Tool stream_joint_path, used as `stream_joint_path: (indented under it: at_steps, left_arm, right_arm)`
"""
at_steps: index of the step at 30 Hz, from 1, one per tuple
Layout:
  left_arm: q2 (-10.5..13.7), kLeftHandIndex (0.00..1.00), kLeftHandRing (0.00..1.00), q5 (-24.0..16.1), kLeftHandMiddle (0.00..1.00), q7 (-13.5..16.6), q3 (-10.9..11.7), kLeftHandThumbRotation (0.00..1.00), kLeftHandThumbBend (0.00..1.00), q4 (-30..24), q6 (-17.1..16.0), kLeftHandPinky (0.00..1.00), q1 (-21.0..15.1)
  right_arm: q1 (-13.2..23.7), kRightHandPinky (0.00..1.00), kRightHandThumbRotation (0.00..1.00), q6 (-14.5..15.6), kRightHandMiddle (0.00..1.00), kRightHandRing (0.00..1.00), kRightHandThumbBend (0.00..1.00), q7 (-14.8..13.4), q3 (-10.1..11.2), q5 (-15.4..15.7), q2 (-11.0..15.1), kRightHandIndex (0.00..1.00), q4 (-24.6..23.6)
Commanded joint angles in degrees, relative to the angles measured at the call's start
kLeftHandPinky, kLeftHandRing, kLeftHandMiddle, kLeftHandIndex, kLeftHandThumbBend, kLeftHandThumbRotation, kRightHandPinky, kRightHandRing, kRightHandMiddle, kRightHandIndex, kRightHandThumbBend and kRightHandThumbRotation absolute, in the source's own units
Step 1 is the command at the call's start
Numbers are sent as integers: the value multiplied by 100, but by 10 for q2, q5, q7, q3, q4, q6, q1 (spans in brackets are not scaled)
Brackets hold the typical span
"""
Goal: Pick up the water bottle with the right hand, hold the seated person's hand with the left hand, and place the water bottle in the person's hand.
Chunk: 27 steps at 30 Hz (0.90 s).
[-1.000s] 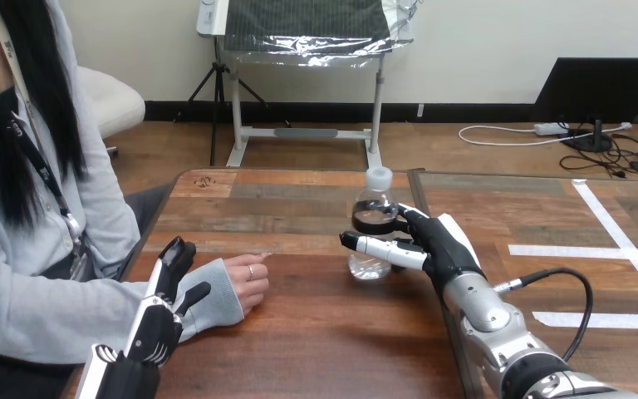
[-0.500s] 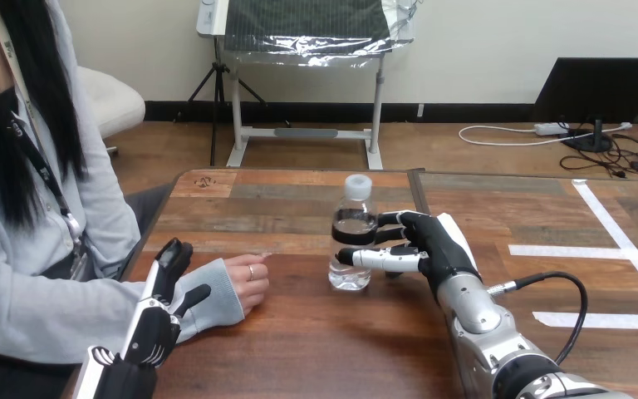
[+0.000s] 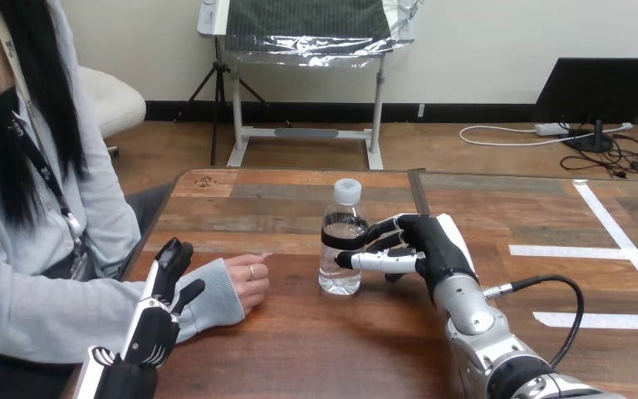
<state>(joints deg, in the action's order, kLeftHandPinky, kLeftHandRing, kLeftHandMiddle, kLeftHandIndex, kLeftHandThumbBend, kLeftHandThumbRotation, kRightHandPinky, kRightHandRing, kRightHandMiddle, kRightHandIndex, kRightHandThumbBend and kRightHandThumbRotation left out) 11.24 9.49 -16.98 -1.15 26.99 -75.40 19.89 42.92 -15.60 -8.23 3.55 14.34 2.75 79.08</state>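
Observation:
A clear water bottle (image 3: 341,243) with a white cap and a dark label stands upright near the middle of the wooden table (image 3: 316,341). My right hand (image 3: 426,247) is at its right side, thumb across the front and fingers curled round the back. The person's hand (image 3: 246,281) rests loosely curled on the table to the bottle's left, a short gap between them. My left hand (image 3: 159,309) lies over the person's grey sleeve (image 3: 216,301) near the wrist, fingers straight and thumb spread, not curled round it.
The person sits at the table's left side, forearm along the near left edge. White tape strips (image 3: 611,226) mark the table's right half. A black cable (image 3: 558,284) loops beside my right forearm.
My right hand has carried the bottle leftward across the table, closer to the person's hand. My left hand and the person's hand have stayed in place.

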Motion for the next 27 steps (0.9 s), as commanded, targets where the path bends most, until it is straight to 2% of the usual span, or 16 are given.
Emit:
stream_joint_path:
  at_steps: [1,6,15,21,24,27]
  left_arm:
    - [5,100,100,-3,100,2,3,54,100,-8,-13,92,-23]
    - [6,100,100,-4,100,2,2,56,100,-4,-18,91,-25]
    - [2,100,100,6,100,5,-3,55,100,-16,-1,90,-15]
    - [0,100,100,-4,100,8,4,56,100,-14,-3,90,-16]
    - [-1,100,100,-2,100,9,1,56,100,-24,11,90,-10]
    - [1,100,100,-5,100,8,2,56,100,-21,4,90,-12]
  right_arm:
    - [38,40,0,-3,46,43,86,-14,13,-7,2,46,-5]
    - [36,39,0,-5,46,43,84,-15,14,-5,3,47,-5]
    - [33,39,0,-10,48,44,83,-9,23,-9,6,48,-6]
    - [31,39,0,-13,48,44,83,-8,23,-7,9,48,-6]
    - [30,39,0,-13,48,44,83,-6,25,-7,11,48,-7]
    - [30,39,0,-13,49,44,83,-14,19,0,13,49,-7]
